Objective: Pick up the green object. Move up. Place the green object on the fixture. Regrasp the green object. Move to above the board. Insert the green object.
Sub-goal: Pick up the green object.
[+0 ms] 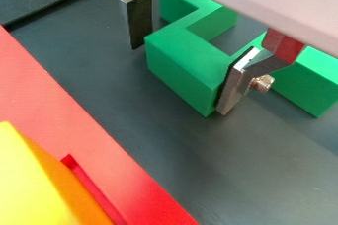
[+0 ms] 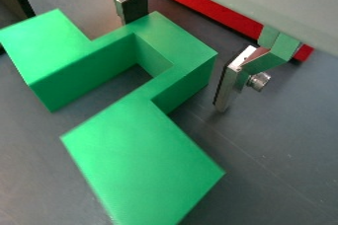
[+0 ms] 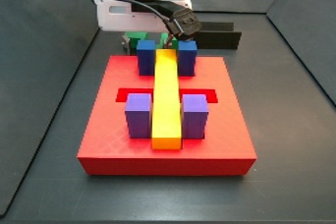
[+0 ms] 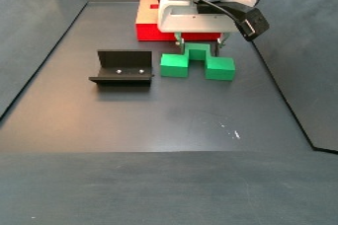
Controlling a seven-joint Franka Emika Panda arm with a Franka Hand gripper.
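The green object [image 4: 176, 65] lies flat on the dark floor just in front of the board [image 4: 149, 29]; in both wrist views it is an arch-shaped piece [image 1: 185, 59] [image 2: 126, 120]. My gripper [image 4: 196, 45] is low over it, and its fingers straddle the middle section. The gripper [image 1: 184, 75] is open: one silver finger [image 1: 134, 22] stands a little off the green face, while the opposite finger [image 1: 239, 83] is right at the other face. The gripper [image 2: 173, 63] shows the same straddle. The fixture [image 4: 122, 69], a black bracket, stands apart beside the green piece.
The red board [image 3: 105, 120] carries a long yellow bar [image 3: 164, 95], two blue blocks [image 3: 148, 57] and two purple blocks [image 3: 138, 116]. In this side view the fixture [image 3: 217, 39] sits behind the board. Dark walls enclose the floor.
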